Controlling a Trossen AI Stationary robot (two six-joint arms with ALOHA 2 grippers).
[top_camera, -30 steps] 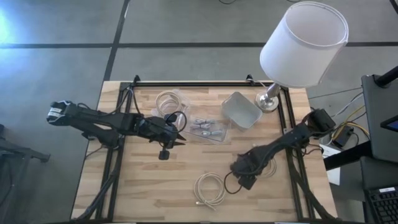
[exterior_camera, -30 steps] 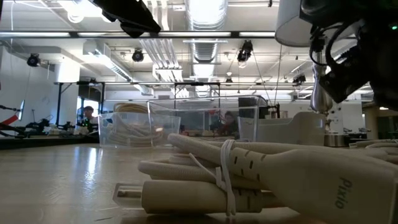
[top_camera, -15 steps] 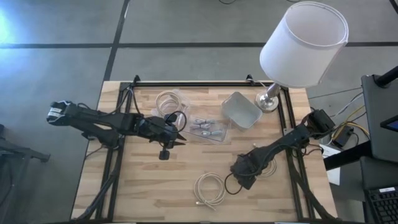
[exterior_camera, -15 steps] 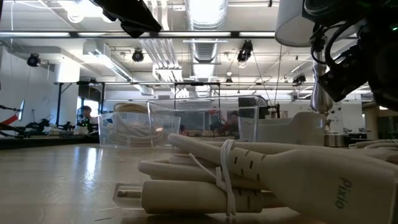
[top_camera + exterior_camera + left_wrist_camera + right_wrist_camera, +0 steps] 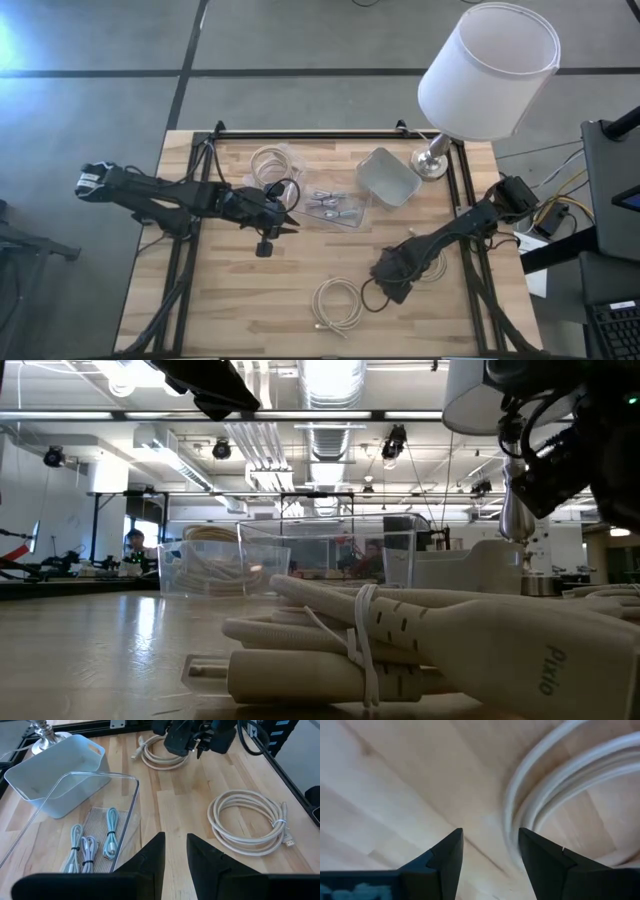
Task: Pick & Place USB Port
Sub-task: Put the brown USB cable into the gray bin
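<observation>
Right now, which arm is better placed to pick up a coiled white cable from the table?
Right, probably. The right gripper is open, low over a coiled white cable. The left gripper waits beside the clear tray.

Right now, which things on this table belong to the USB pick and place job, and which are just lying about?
For the job:
- right gripper, open, low over a coiled white cable
- clear tray holding bundled USB cables
- grey bin

Lying about:
- lamp
- second cable coil
- left gripper, waiting by the tray
</observation>
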